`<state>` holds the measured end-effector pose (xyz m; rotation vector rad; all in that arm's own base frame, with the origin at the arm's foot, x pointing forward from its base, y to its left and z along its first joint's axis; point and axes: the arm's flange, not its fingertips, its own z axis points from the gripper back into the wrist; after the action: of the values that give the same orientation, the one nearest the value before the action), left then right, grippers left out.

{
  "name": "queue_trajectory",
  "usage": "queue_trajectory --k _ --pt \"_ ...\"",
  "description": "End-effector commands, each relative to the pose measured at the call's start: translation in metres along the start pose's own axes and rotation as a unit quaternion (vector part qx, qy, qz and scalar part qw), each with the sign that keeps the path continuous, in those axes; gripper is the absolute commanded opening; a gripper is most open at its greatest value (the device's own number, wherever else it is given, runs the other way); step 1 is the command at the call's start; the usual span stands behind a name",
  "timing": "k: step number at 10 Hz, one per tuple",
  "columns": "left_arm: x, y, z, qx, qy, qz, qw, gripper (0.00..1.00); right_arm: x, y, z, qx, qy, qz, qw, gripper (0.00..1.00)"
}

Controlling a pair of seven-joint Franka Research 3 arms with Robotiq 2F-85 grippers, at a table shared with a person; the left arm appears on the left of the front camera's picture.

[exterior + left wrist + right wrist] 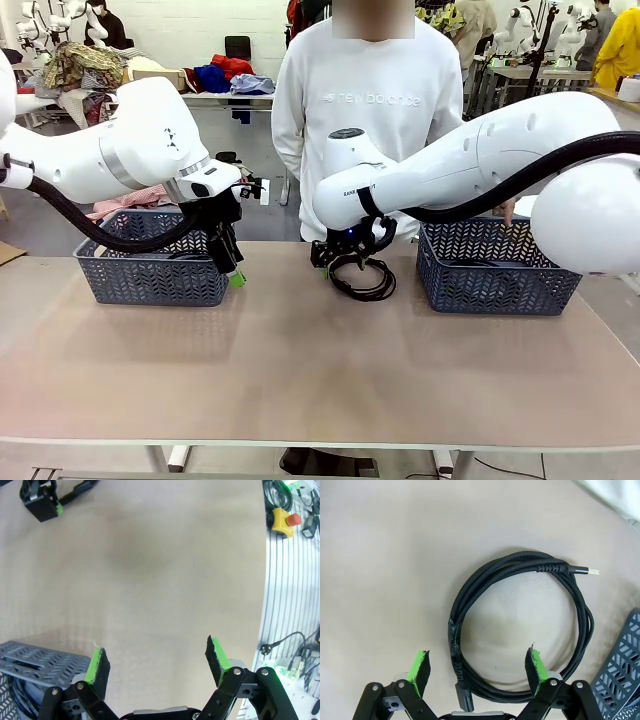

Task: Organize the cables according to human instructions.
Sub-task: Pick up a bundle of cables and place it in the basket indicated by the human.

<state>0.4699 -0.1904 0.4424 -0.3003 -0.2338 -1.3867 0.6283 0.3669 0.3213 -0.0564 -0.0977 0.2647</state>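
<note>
Desk (300,370): tan, two lattice baskets, left basket (150,275), right basket (495,270). Cable (520,630): round black coil flat on desk, between baskets, nearer right basket. Right tool (477,667): spread, empty, directly above coil's near arc, straddling it. Left tool (157,662): spread, empty, at left basket, well apart from coil. Right arm nearer.
</note>
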Motion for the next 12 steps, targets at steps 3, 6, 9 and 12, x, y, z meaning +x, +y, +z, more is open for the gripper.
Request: queue_trajectory --k 3,6,9,12 --pt "-0.0015 -0.0005 0.0011 0.001 -0.001 0.002 1.000 1.00 0.0118 0.0050 -0.0042 -0.015 0.013 -0.033 0.999 1.00" --pt "-0.0015 -0.0005 0.0011 0.001 -0.001 0.002 1.000 1.00 0.0137 0.0044 -0.0069 -0.015 0.019 -0.035 0.999 1.00" --pt "-0.0015 -0.0005 0.0011 0.001 -0.001 0.002 1.000 1.00 0.0160 0.0036 -0.0092 -0.017 0.027 -0.040 0.999 1.00" --pt "-0.0015 -0.0005 0.0011 0.001 -0.001 0.002 1.000 1.00 0.0178 0.0047 -0.0091 -0.018 0.023 -0.041 0.999 0.77"
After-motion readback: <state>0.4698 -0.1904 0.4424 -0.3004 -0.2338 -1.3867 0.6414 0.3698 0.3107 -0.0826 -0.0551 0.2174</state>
